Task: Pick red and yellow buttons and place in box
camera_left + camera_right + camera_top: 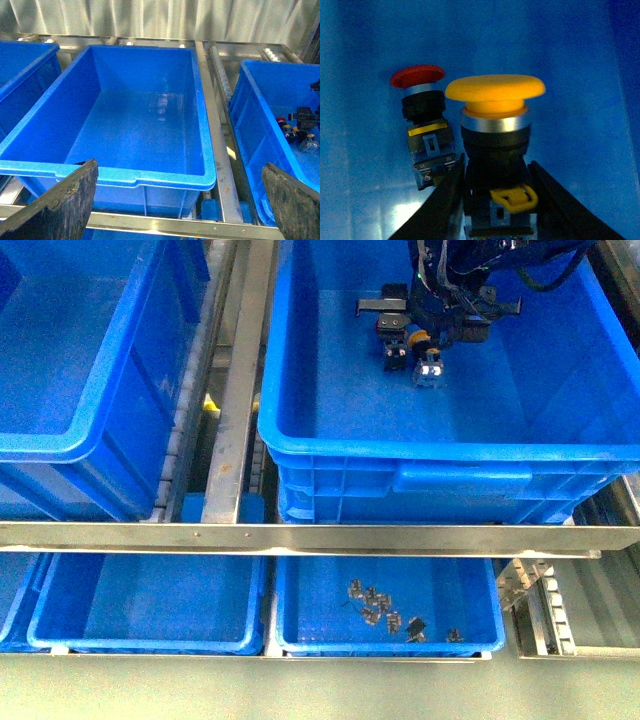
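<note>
Inside the right-hand box (330,390), the right gripper (415,352) pinches the yellow button (495,115) by its black body, cap upright. Just beside it the red button (422,107) lies on its side on the box floor. Over the other big box (145,120), the left gripper (180,200) hangs with its jaws spread wide

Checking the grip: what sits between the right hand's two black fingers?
The yellow mushroom-cap push button; its black body fills the gap, seen in the right wrist view.
</note>
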Motion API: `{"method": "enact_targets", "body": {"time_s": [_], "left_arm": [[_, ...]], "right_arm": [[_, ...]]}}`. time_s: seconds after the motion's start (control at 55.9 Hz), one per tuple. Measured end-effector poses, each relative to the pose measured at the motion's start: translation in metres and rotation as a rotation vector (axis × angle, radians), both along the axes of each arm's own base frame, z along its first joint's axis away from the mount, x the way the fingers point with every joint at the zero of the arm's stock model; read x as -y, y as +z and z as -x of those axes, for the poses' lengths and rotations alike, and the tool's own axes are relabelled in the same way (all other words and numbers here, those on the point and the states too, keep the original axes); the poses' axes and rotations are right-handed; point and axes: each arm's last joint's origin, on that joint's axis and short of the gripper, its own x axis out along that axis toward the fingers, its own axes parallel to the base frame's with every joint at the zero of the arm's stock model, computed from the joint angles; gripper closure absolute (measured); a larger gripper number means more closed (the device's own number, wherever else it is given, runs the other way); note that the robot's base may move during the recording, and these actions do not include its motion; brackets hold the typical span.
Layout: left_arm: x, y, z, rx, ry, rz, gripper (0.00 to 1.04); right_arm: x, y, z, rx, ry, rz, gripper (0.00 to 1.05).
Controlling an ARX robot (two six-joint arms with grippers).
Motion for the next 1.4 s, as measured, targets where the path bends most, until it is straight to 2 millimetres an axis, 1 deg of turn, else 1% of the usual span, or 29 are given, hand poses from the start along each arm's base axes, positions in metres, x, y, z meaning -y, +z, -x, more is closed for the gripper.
{"method": "enact_targets", "body": {"time_s": [0.107, 0.143, 0.197, 0.233, 0.268, 0.34, 0.412, 0.447, 0.483, 0.537, 0.573, 0.59, 0.662, 0.68, 0.716, 0.769, 0.841, 0.877, 0.913, 0.93, 1.02, 1.056, 1.109, 1.163, 1.181, 1.199, 1.324, 1.378, 1.396], "left_arm": [[0.0, 0.0, 0.0, 0.0, 0.0, 0.0, 0.08], [0.0, 0.0, 0.0, 0.0, 0.0, 0.0, 0.08], [0.0, 0.0, 0.0, 0.0, 0.0, 0.0, 0.08], [0.0, 0.0, 0.0, 0.0, 0.0, 0.0, 0.08], [0.0, 0.0, 0.0, 0.0, 0.0, 0.0, 0.08], [0.0, 0.0, 0.0, 0.0, 0.0, 0.0, 0.08], [0.0, 0.0, 0.0, 0.0, 0.0, 0.0, 0.08], [0.0, 0.0, 0.0, 0.0, 0.0, 0.0, 0.08], [0.0, 0.0, 0.0, 0.0, 0.0, 0.0, 0.08], [0.0, 0.0, 0.0, 0.0, 0.0, 0.0, 0.08], [0.0, 0.0, 0.0, 0.0, 0.0, 0.0, 0.08], [0.0, 0.0, 0.0, 0.0, 0.0, 0.0, 0.08], [0.0, 0.0, 0.0, 0.0, 0.0, 0.0, 0.08], [0.0, 0.0, 0.0, 0.0, 0.0, 0.0, 0.08], [0.0, 0.0, 0.0, 0.0, 0.0, 0.0, 0.08], [0.0, 0.0, 0.0, 0.0, 0.0, 0.0, 0.08], [0.0, 0.0, 0.0, 0.0, 0.0, 0.0, 0.08], [0.0, 0.0, 0.0, 0.0, 0.0, 0.0, 0.08], [0.0, 0.0, 0.0, 0.0, 0.0, 0.0, 0.08], [0.0, 0.0, 0.0, 0.0, 0.0, 0.0, 0.08], [0.0, 0.0, 0.0, 0.0, 0.001, 0.0, 0.08], [0.0, 0.0, 0.0, 0.0, 0.0, 0.0, 0.08], [0.0, 0.0, 0.0, 0.0, 0.0, 0.0, 0.08], [0.0, 0.0, 0.0, 0.0, 0.0, 0.0, 0.08], [0.0, 0.0, 0.0, 0.0, 0.0, 0.0, 0.08], [0.0, 0.0, 0.0, 0.0, 0.0, 0.0, 0.08], [0.0, 0.0, 0.0, 0.0, 0.0, 0.0, 0.08], [0.0, 0.0, 0.0, 0.0, 0.0, 0.0, 0.08], [0.0, 0.0, 0.0, 0.0, 0.0, 0.0, 0.08]], "right_arm": [[0.001, 0.001, 0.007, 0.022, 0.009, -0.016, 0.3], [0.002, 0.002, 0.012, 0.031, 0.012, -0.025, 0.23], [0.003, 0.005, 0.019, 0.042, 0.019, -0.038, 0.16], [0.005, 0.011, 0.028, 0.058, 0.032, -0.051, 0.09], [0.006, 0.016, 0.034, 0.07, 0.034, -0.055, 0.05], [0.009, 0.028, 0.05, 0.097, 0.037, -0.072, 0.07], [0.012, 0.044, 0.073, 0.124, 0.058, -0.1, 0.07], [0.014, 0.051, 0.088, 0.143, 0.07, -0.111, 0.07], [0.017, 0.059, 0.111, 0.154, 0.085, -0.128, 0.07], [0.02, 0.063, 0.133, 0.148, 0.092, -0.142, 0.07], [0.024, 0.065, 0.161, 0.119, 0.094, -0.167, 0.07], [0.025, 0.066, 0.169, 0.109, 0.095, -0.174, 0.07], [0.035, 0.072, 0.227, 0.064, 0.057, -0.227, 0.07], [0.036, 0.073, 0.232, 0.06, 0.054, -0.23, 0.07], [0.039, 0.077, 0.252, 0.048, 0.024, -0.244, 0.07], [0.042, 0.084, 0.272, 0.044, -0.001, -0.26, 0.07], [0.043, 0.096, 0.279, 0.094, -0.002, -0.282, 0.07], [0.043, 0.094, 0.278, 0.154, 0.038, -0.277, 0.11], [0.045, 0.092, 0.279, 0.287, 0.112, -0.259, 0.17], [0.045, 0.091, 0.281, 0.314, 0.138, -0.24, 0.19], [0.053, 0.076, 0.301, 0.488, 0.248, -0.105, 0.35], [0.057, 0.079, 0.31, 0.565, 0.267, -0.056, 0.43], [0.061, 0.085, 0.318, 0.625, 0.275, -0.024, 0.5], [0.066, 0.09, 0.327, 0.663, 0.28, 0.004, 0.62], [0.066, 0.09, 0.328, 0.664, 0.282, 0.007, 0.63], [0.068, 0.09, 0.331, 0.666, 0.28, 0.013, 0.66], [0.074, 0.08, 0.348, 0.632, 0.289, 0.031, 0.89], [0.077, 0.077, 0.357, 0.632, 0.292, 0.038, 1.02], [0.078, 0.077, 0.36, 0.651, 0.293, 0.041, 1.01]]}}
